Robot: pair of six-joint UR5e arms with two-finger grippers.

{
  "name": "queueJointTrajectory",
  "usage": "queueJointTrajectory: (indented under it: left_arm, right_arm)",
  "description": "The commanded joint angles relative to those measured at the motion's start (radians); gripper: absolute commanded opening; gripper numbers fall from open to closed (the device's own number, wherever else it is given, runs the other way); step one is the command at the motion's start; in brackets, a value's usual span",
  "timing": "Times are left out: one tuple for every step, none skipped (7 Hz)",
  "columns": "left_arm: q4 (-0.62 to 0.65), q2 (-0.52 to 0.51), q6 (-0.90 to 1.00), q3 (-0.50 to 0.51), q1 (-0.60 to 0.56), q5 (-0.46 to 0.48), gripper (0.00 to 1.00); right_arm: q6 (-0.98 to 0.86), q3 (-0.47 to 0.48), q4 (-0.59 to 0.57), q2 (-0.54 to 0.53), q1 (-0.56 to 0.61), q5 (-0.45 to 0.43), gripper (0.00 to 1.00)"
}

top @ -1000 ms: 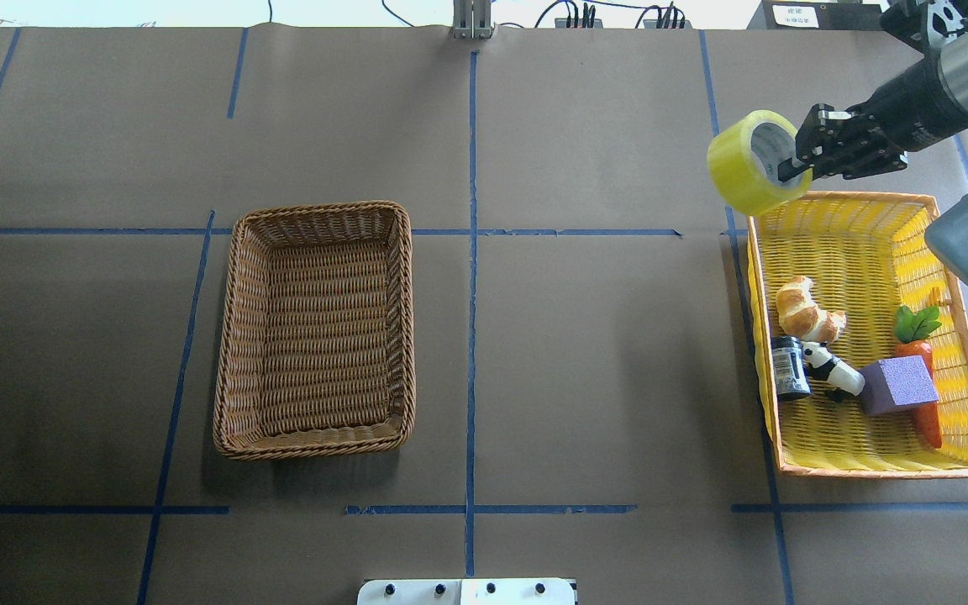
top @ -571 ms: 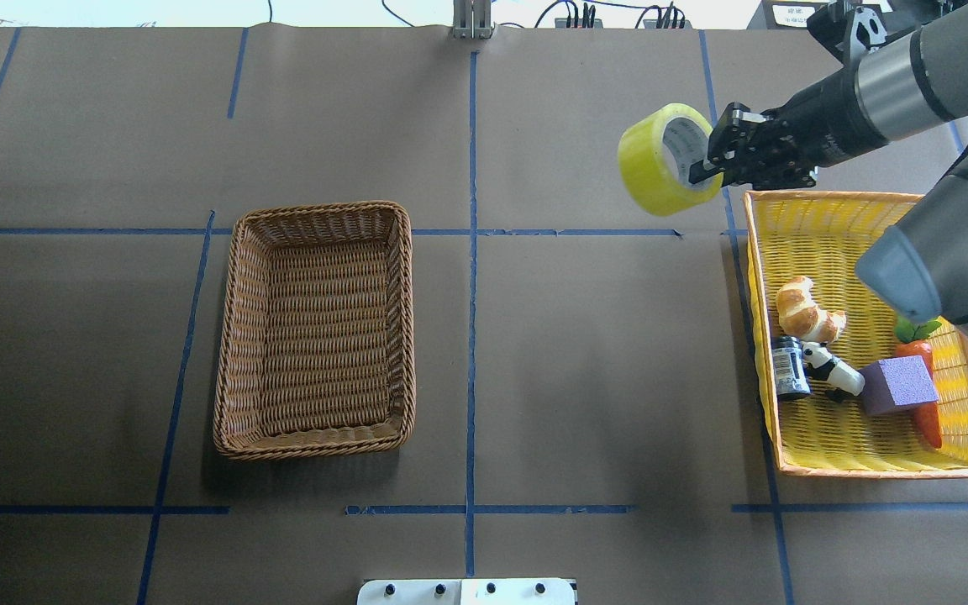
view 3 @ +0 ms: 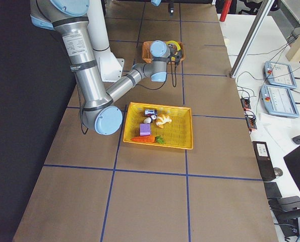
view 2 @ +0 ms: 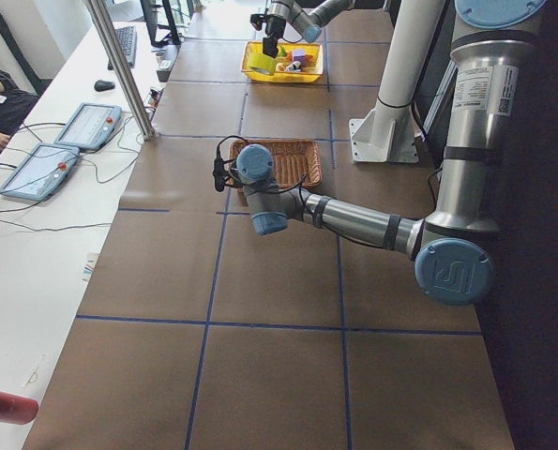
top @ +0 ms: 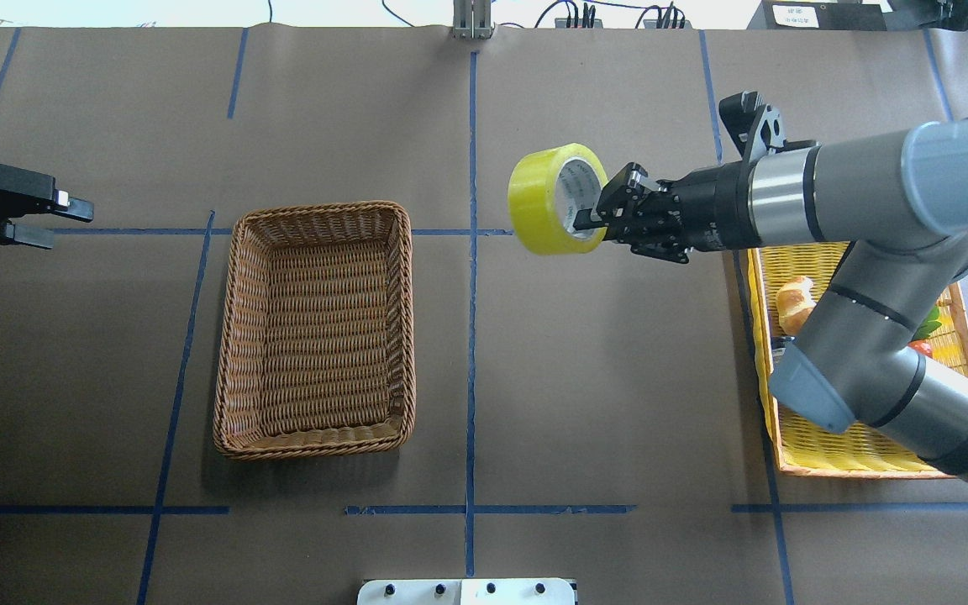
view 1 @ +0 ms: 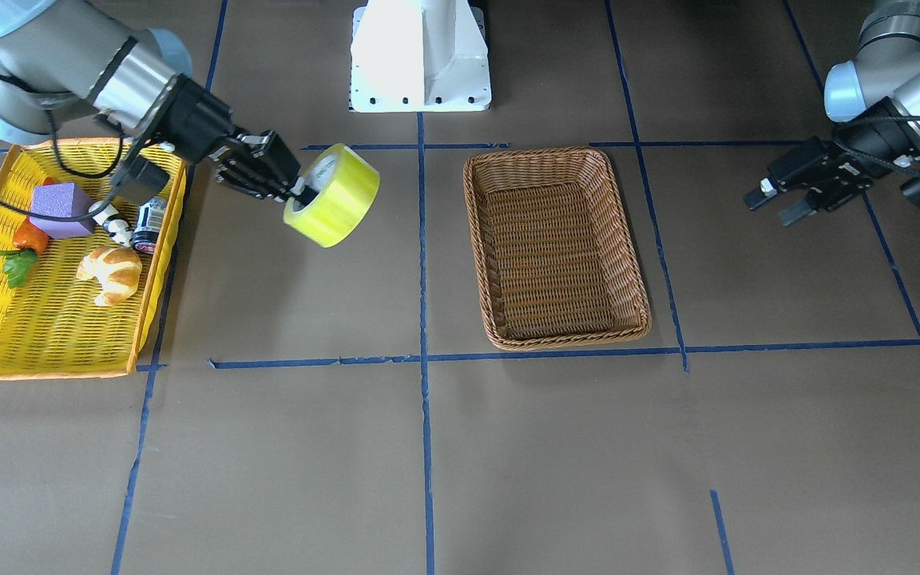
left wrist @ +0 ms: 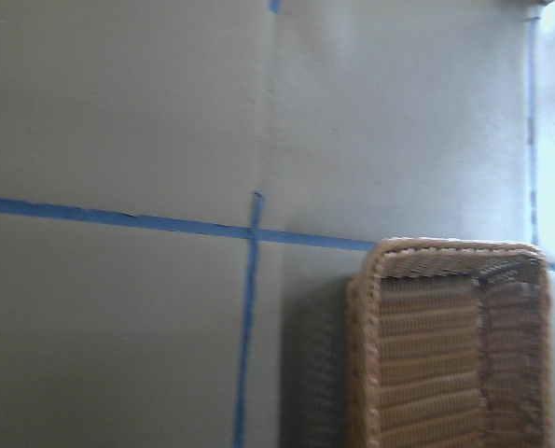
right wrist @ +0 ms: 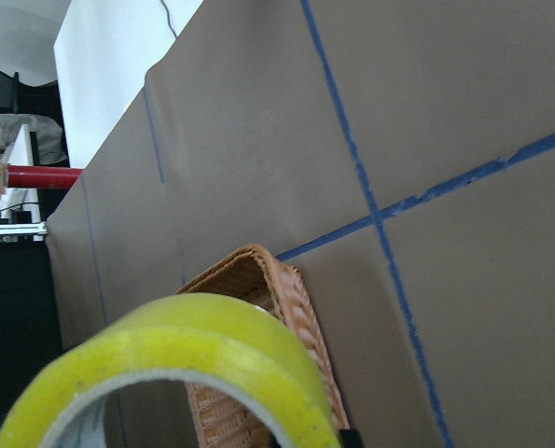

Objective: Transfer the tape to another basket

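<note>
My right gripper [top: 586,220] is shut on the yellow tape [top: 553,198], one finger inside its white core, and holds it in the air above the table, to the right of the brown wicker basket [top: 316,329]. The tape also shows in the front view [view 1: 332,196] with the right gripper [view 1: 295,190] and fills the bottom of the right wrist view [right wrist: 174,373]. The wicker basket [view 1: 556,247] is empty. My left gripper [top: 39,220] is open and empty, left of the wicker basket; it also shows in the front view [view 1: 775,204].
A yellow tray basket [top: 854,441] with an orange rim stands at the right, partly under my right arm. It holds a croissant [view 1: 113,274], a purple block [view 1: 61,211], a carrot [view 1: 25,239], a panda toy and a small dark can [view 1: 148,225].
My right gripper has carried the tape leftwards from above the yellow basket's corner towards the table's middle. My left gripper has come into view at the left edge.
</note>
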Motion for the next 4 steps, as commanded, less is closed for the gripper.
queueJointTrajectory:
  left_arm:
    - [-0.262, -0.026, -0.316, -0.002, 0.06, 0.042, 1.0]
    - [-0.389, -0.035, -0.451, -0.003, 0.107, 0.115, 1.0]
    - [-0.499, -0.053, -0.542, -0.008, 0.167, 0.185, 1.0]
    - [-0.514, -0.087, -0.624, -0.044, 0.189, 0.192, 1.0]
  right_arm:
    - [0.084, -0.002, 0.15, -0.001, -0.081, -0.07, 0.01]
    - [0.095, 0.0, 0.186, -0.001, -0.096, -0.069, 0.01]
    - [0.093, -0.002, 0.251, 0.0, -0.124, -0.069, 0.01]
    - [0.09, -0.005, 0.299, -0.001, -0.154, -0.07, 0.01]
